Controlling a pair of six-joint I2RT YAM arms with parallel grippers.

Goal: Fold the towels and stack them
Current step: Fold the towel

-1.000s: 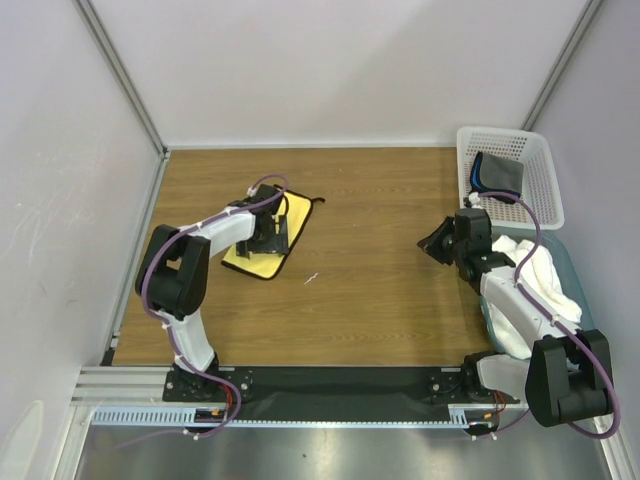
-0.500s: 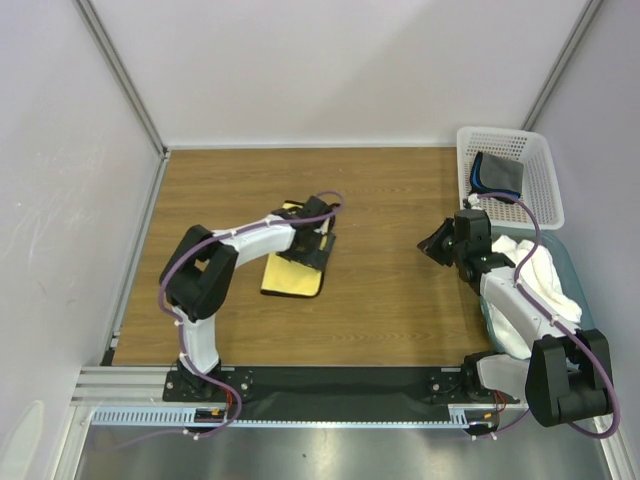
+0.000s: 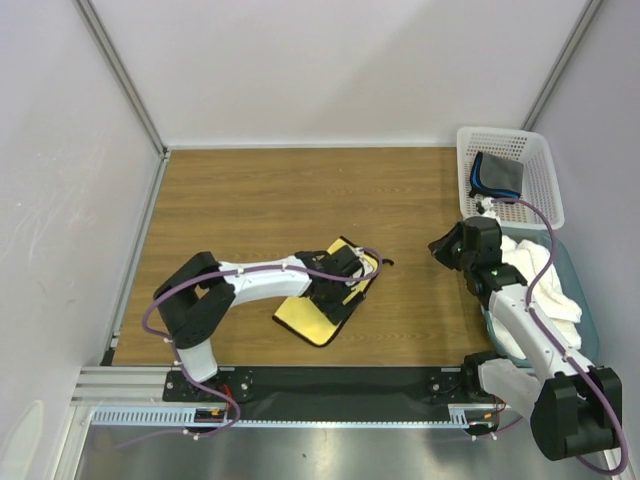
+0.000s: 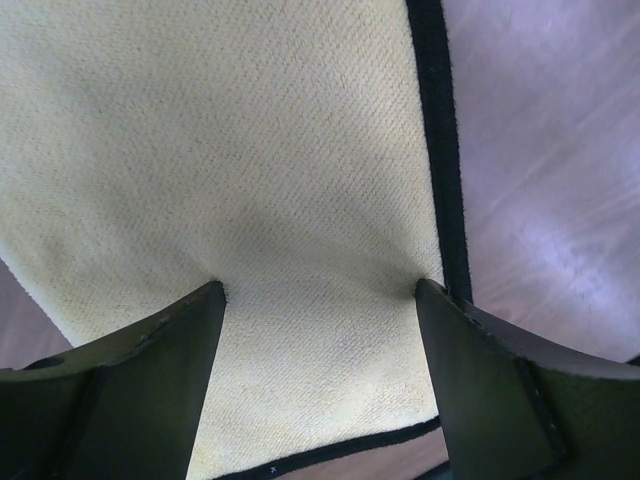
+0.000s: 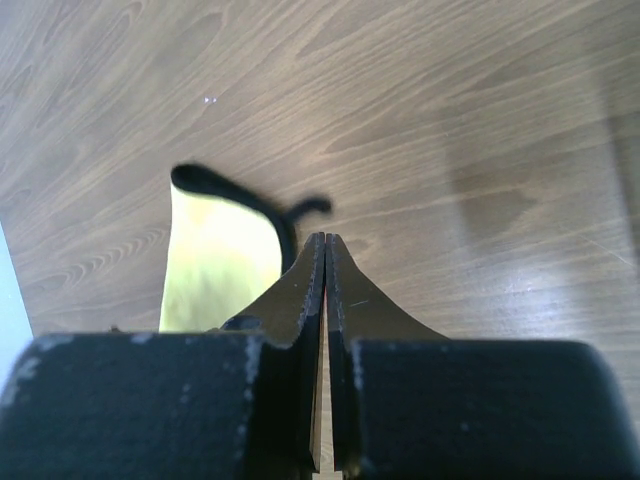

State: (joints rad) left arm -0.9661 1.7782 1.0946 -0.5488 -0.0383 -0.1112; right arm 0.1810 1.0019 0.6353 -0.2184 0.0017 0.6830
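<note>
The yellow towel edged dark (image 3: 308, 320) lies flat on the wooden table at front centre, and it fills the left wrist view (image 4: 220, 150). My left gripper (image 3: 340, 280) is open, its fingertips (image 4: 205, 300) spread wide and pressed down onto the cloth near one dark edge. My right gripper (image 3: 441, 247) is shut and empty, held above the table to the right of the towel. The right wrist view shows its closed tips (image 5: 326, 245) with the towel's corner (image 5: 215, 265) beyond. The dark grey towel edged blue (image 3: 497, 175) lies in the basket. The white towel (image 3: 540, 285) is bunched at the right edge.
The white perforated basket (image 3: 547, 195) stands at the back right corner. The white towel rests in a grey-blue tub (image 3: 583, 305) off the table's right side. Bare wood (image 3: 260, 200) covers the back and left. Metal frame posts stand at the back corners.
My left gripper has slid the yellow towel from just left of centre to front centre, turning it as it went. My right arm shifted slightly to the right.
</note>
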